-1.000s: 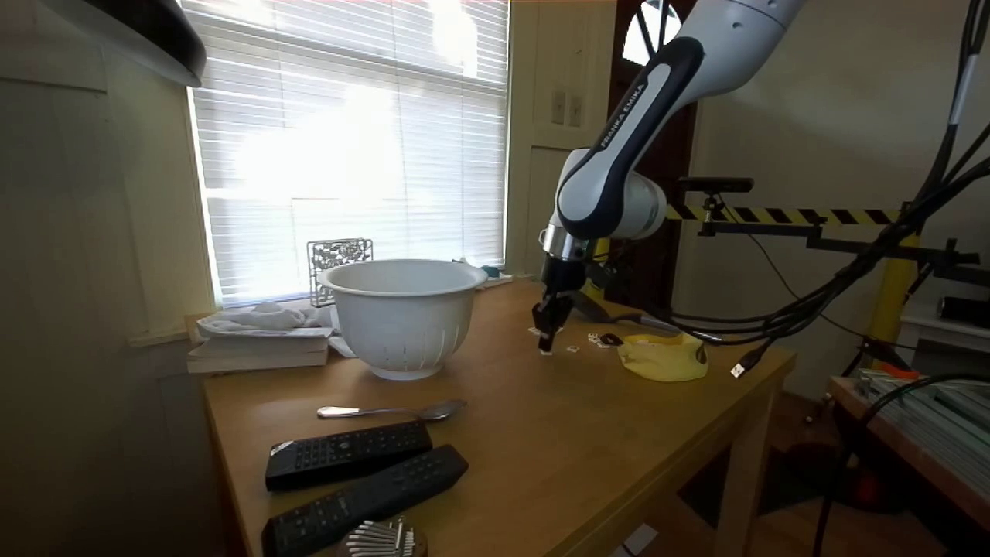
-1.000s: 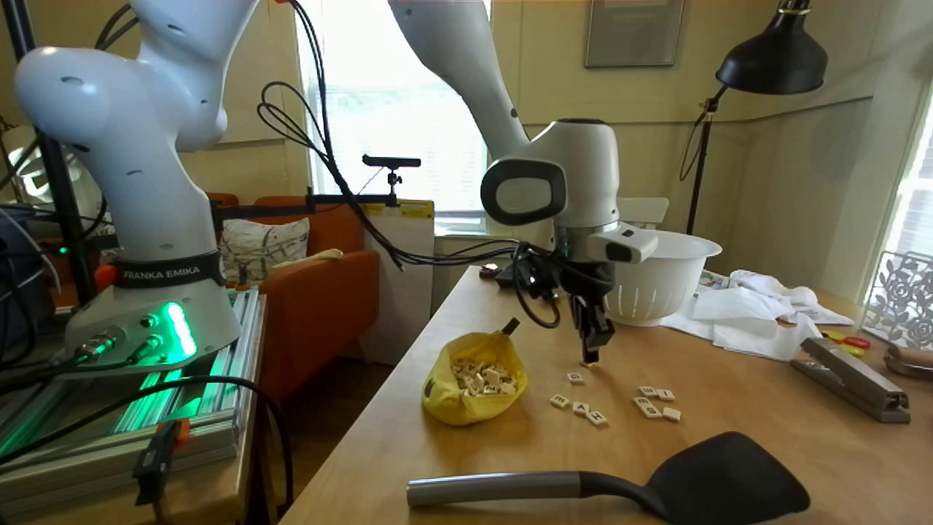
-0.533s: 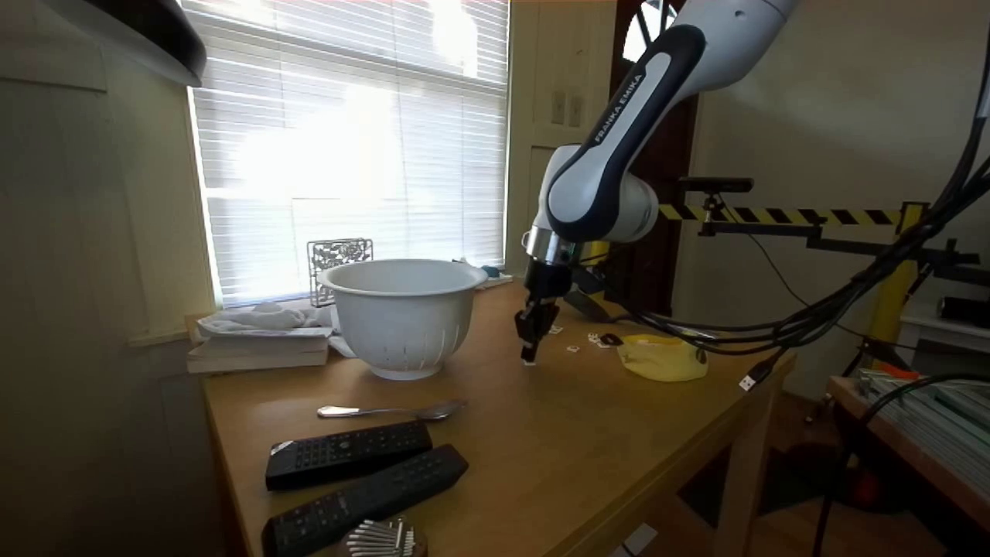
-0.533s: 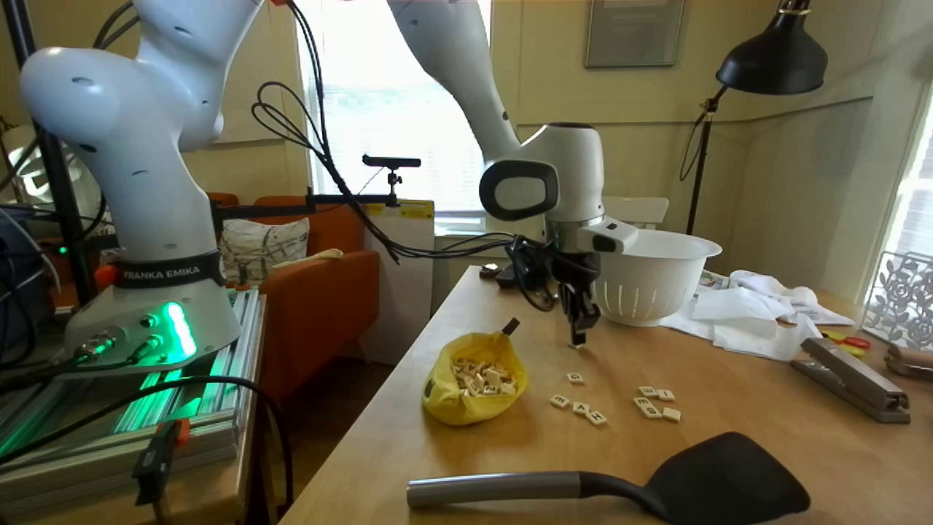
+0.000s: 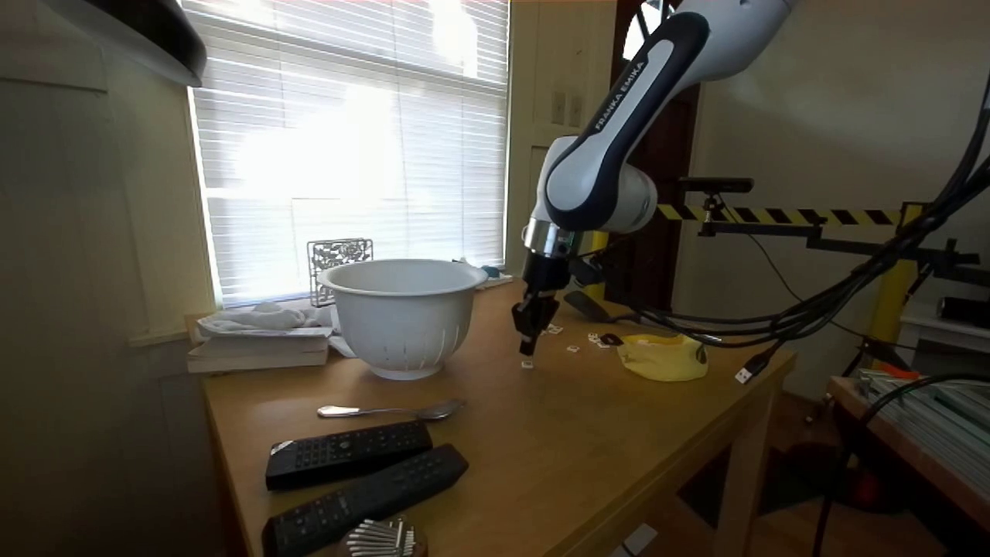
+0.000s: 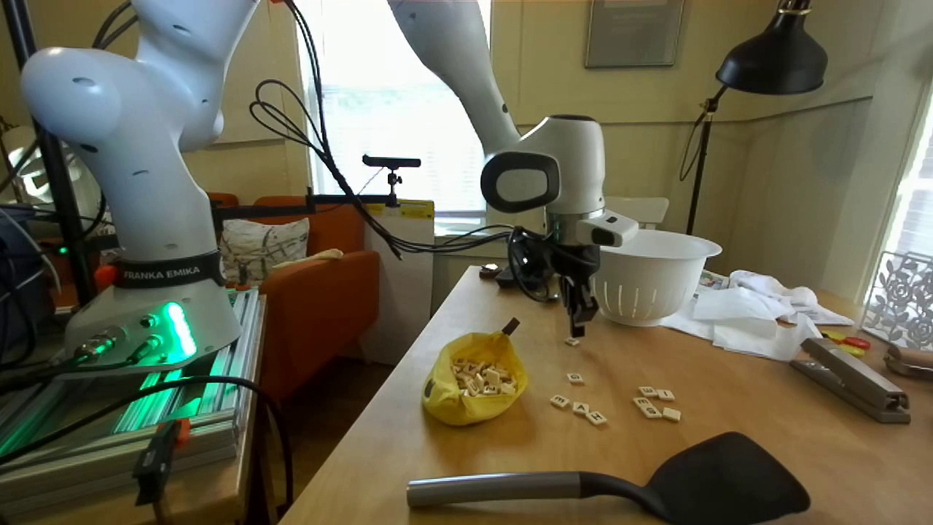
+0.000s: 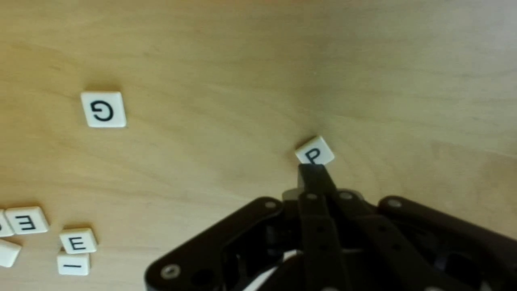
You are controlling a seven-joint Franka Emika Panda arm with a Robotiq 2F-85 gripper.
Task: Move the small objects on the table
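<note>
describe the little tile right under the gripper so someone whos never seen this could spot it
On the light-brown wooden table, find the big white bowl, then the black gripper near it. Just below the gripper lies a small cream tile. It lies on its own and reads P, unlike its nearest neighbour, the G tile.

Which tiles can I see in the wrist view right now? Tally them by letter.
E tiles: 2
G tile: 1
P tile: 1
Single-bar tile, likely I: 1
Tiles cut off by the left edge, letters unreadable: 2
Total: 7
</note>
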